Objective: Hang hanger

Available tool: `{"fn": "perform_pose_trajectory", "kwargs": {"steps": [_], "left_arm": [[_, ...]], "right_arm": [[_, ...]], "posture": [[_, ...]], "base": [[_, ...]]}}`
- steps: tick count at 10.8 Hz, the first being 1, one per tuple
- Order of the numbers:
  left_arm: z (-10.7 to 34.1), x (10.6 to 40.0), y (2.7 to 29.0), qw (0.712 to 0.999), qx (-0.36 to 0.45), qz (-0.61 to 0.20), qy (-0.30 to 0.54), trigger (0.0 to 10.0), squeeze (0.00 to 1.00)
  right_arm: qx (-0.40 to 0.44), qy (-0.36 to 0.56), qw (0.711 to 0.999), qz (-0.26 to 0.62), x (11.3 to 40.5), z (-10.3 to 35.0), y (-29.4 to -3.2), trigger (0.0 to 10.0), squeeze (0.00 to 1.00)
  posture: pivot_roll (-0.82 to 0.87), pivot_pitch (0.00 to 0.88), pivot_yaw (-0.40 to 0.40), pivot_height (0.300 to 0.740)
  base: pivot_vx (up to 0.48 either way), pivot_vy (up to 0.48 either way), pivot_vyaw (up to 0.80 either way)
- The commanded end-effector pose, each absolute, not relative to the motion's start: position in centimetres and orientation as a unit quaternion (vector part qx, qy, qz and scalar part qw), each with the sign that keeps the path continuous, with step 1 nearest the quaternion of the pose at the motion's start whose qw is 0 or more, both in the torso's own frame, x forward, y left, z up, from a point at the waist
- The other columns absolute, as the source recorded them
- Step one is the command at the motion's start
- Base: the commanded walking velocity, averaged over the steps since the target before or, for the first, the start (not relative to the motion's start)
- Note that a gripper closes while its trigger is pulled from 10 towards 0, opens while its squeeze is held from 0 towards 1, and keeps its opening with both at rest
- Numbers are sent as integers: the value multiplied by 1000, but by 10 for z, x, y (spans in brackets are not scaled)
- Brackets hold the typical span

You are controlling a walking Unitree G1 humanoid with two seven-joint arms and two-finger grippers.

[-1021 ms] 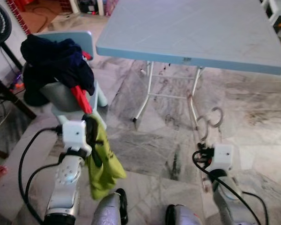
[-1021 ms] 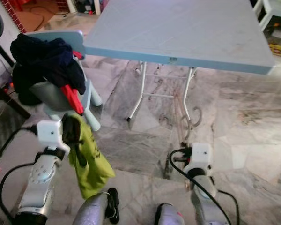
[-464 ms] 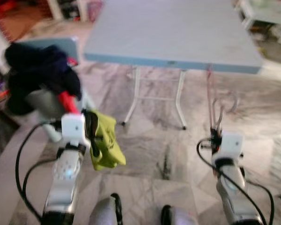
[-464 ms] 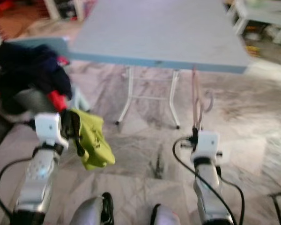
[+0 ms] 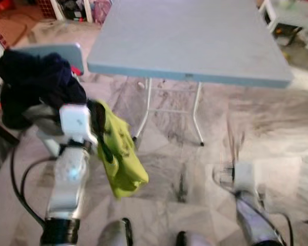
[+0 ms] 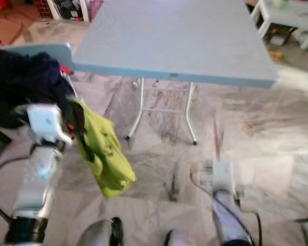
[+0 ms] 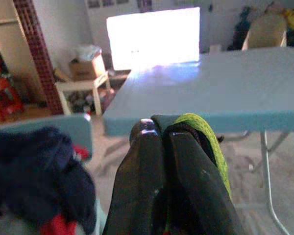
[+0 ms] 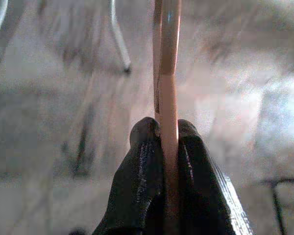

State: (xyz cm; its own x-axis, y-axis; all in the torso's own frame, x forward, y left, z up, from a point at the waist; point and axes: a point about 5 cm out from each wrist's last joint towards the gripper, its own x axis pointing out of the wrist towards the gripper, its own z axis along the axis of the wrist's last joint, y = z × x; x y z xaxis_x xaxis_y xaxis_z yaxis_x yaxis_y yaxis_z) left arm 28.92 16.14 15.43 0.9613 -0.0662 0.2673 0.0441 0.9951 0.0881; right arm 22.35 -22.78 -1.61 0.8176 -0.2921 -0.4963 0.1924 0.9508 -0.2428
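Observation:
My left gripper [image 5: 99, 134] is raised at chest height, shut on a yellow-green garment [image 5: 124, 163] that hangs below it. In the left wrist view the two black fingers [image 7: 147, 161] are pressed together with the green cloth [image 7: 211, 147] bunched against them. My right gripper [image 8: 167, 134] is shut on the thin pinkish stem of a hanger [image 8: 168, 63] that stands up from between its fingers. In the eye views the right arm [image 5: 245, 180] is low and blurred, and the hanger [image 5: 235, 142] above it is a faint streak.
A light blue folding table [image 5: 195, 46] on white legs stands straight ahead. At the left a pale blue chair [image 5: 61, 51] carries a heap of dark clothes [image 5: 33, 84]. The floor is grey marble [image 5: 277, 123]. A white low table [image 5: 297, 13] is at the far right.
My left arm has lifted the green garment higher and nearer the chair. The right arm with the hanger has moved at about the same height and is motion-blurred. The camera has shifted slightly.

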Motion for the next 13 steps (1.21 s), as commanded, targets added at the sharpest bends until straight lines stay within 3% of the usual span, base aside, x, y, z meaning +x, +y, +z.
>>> {"fn": "perform_pose_trajectory", "kwargs": {"steps": [1, 6, 11, 13], "left_arm": [[164, 290, 161, 988, 39, -24, -150, 10000, 0], [202, 303, 159, 975, 65, -28, -209, 10000, 0], [248, 321, 180, 960, 90, -10, -266, 10000, 0], [268, 342, 183, 954, 92, 0, -287, 10000, 0]], "right_arm": [[-82, 262, 954, -118, 231, -12, -222, 10000, 0], [-65, 295, 952, -55, 244, -22, -193, 10000, 0], [-58, 320, 945, -17, 243, -32, -179, 10000, 0], [-55, 327, 943, -6, 242, -35, -174, 10000, 0]], "posture": [[24, 137, 24, 740], [44, 135, 11, 740], [51, 129, 9, 740], [59, 132, 3, 740]], "base": [[409, 0, 0], [446, 0, 0], [459, 0, 0], [418, 0, 0]]}}
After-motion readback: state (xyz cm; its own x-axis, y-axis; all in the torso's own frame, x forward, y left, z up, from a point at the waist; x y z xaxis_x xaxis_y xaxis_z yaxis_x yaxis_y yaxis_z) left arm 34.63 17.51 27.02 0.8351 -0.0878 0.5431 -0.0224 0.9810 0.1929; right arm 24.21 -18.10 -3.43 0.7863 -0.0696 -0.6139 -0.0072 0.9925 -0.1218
